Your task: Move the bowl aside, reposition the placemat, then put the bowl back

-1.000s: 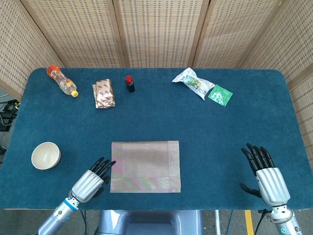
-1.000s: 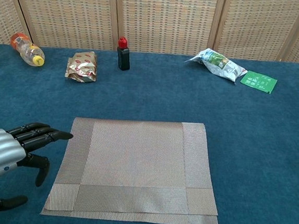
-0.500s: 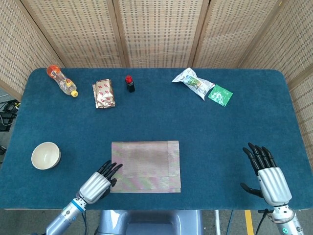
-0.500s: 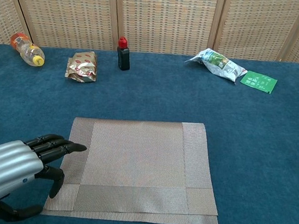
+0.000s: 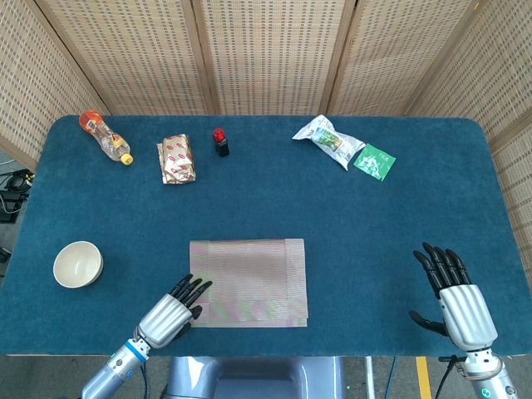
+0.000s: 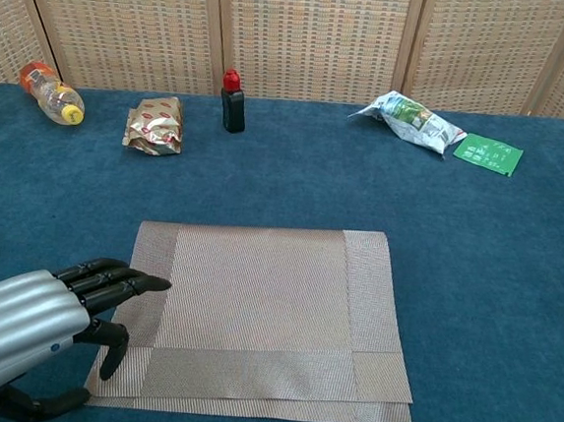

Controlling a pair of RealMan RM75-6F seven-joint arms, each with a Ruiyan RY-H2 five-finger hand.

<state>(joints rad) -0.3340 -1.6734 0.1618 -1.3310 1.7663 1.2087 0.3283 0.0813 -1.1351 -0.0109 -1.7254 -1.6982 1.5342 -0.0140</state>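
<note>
head view: bowl [image 5: 78,263] near-left on table [image 5: 249,199], well left of placemat [image 5: 248,282]; left hand [image 5: 170,312] fingers over mat's near-left corner, grip unclear; right hand [image 5: 455,300] near-right, spread, empty | chest view: left hand [image 6: 40,323] fingertips [image 6: 147,282] on placemat [image 6: 258,313] left edge, thumb at corner.

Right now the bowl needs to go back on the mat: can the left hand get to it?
Probably yes. The bowl sits alone on open cloth left of the placemat, and nothing lies between it and the left hand.
</note>
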